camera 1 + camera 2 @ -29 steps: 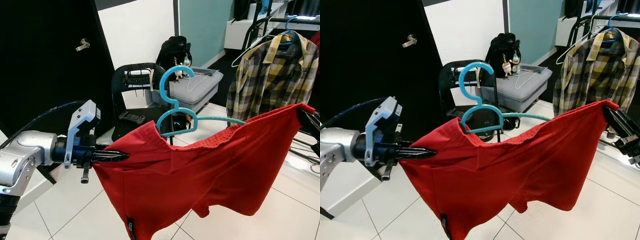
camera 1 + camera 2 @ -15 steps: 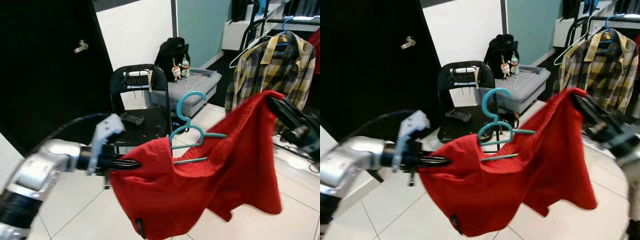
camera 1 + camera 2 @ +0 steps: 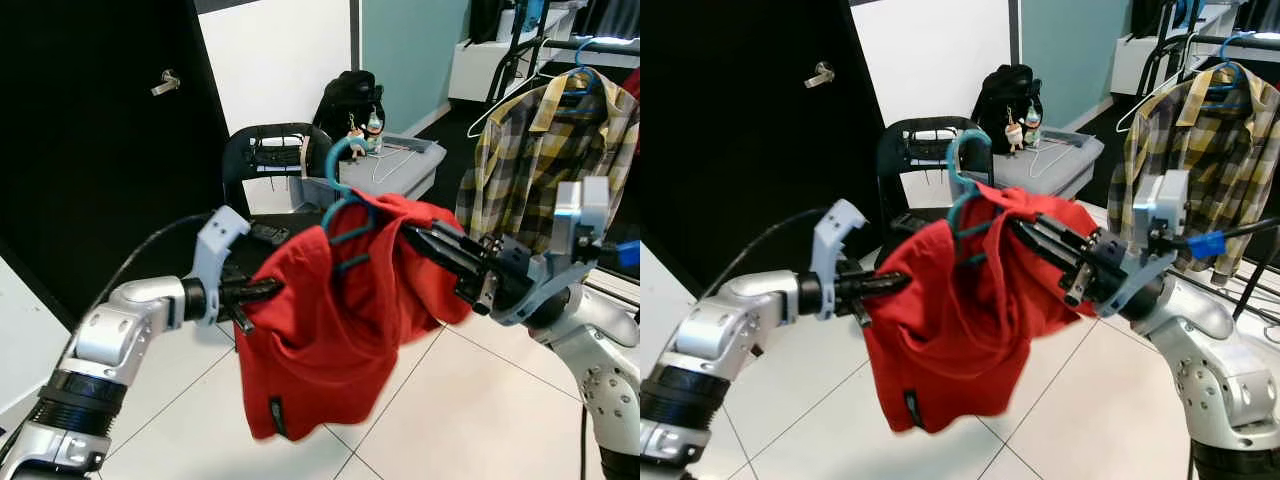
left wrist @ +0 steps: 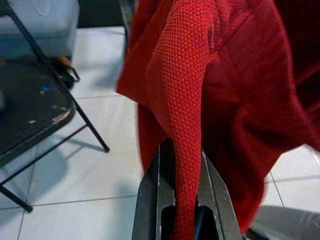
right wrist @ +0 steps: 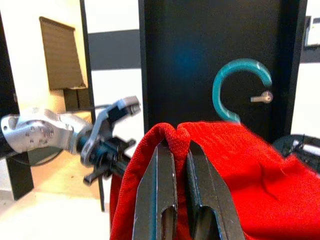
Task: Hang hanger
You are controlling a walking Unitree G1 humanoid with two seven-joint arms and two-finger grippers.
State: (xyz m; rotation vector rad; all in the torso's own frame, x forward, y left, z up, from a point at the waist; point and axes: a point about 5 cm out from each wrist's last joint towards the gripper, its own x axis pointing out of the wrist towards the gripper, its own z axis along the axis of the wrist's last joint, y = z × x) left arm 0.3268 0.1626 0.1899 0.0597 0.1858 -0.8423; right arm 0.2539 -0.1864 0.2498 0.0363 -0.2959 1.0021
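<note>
Head views, purpose of hold: red garment (image 3: 330,320) carried in the air on a teal hanger (image 3: 340,195), pinched at two opposite edges, probably to keep the hanger seated inside the cloth until reaching the clothes rack (image 3: 560,42) beyond the right fingertips.
Head views, left gripper (image 3: 268,290): fingertips buried in the near edge of the cloth; hanger hook just above and past them.
Head views, right gripper (image 3: 425,243): long fingers laid close together, tips under the upper fold of the cloth; hook just beyond the tips.
Head views, surroundings: black chair (image 3: 262,160) behind the garment; plaid shirt (image 3: 540,150) hanging on the rack.
Left wrist view: fingers (image 4: 150,200) almost closed, a thick ridge of red mesh clamped between them, rest of the cloth hanging past the tips.
Right wrist view: fingers (image 5: 155,195) nearly together, a fold of cloth draped over and pinched between the tips; teal hook (image 5: 240,85) upright just past them.
</note>
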